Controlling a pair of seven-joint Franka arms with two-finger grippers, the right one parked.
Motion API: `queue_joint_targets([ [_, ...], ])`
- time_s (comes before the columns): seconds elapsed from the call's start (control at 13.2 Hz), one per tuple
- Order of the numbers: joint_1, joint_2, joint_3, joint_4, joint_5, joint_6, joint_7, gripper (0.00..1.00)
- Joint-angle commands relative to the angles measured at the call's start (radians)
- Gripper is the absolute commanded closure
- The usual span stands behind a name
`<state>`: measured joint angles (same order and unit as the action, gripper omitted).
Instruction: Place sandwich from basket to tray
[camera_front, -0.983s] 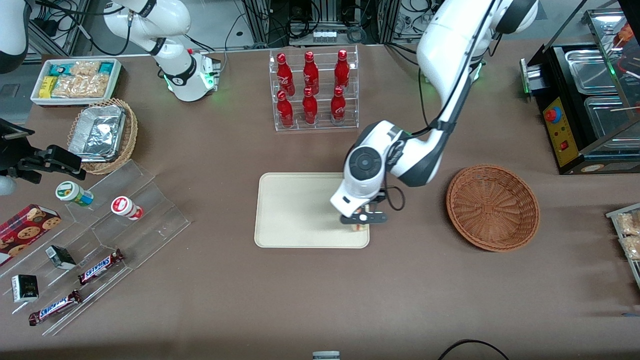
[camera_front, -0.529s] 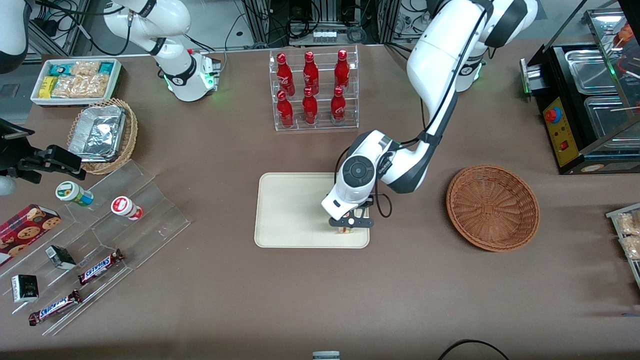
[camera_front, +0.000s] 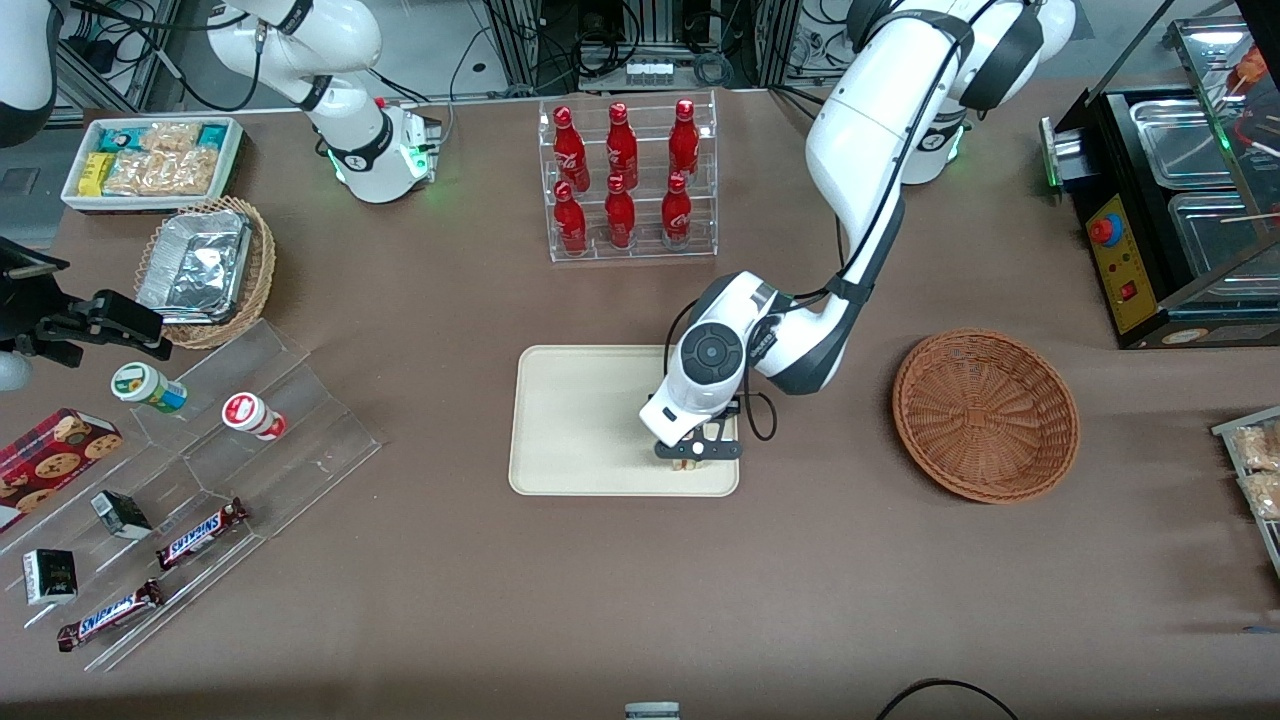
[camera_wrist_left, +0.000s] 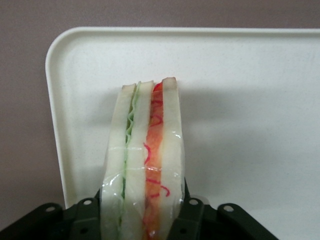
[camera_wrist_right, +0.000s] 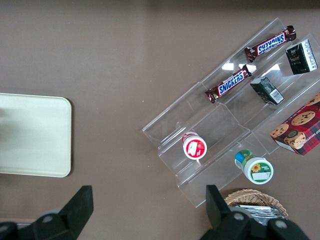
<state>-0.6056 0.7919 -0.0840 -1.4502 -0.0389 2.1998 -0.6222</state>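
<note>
Over flat cream tray (camera_front: 590, 420), near its front corner, small wrapped triangle sandwich (camera_wrist_left: 145, 165) is gripped by end effector (camera_front: 698, 455), long edge pointing away, tray straight below.

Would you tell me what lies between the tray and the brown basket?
In the front view, only bare table separates the tray from the basket; the gripper holds the sandwich over the tray.
</note>
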Motion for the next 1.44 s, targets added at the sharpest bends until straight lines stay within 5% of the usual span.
queue_joint_targets([
  [0.0,0.001,0.02,-0.005,0.037,0.005,-0.018,-0.014,0.36],
  [0.3,0.006,0.004,0.0,0.037,0.007,-0.023,-0.036,0.26],
  [0.68,0.13,-0.204,0.01,0.004,-0.009,-0.214,-0.036,0.0],
  [1.36,0.444,-0.693,0.023,-0.358,0.042,-0.308,0.087,0.0],
])
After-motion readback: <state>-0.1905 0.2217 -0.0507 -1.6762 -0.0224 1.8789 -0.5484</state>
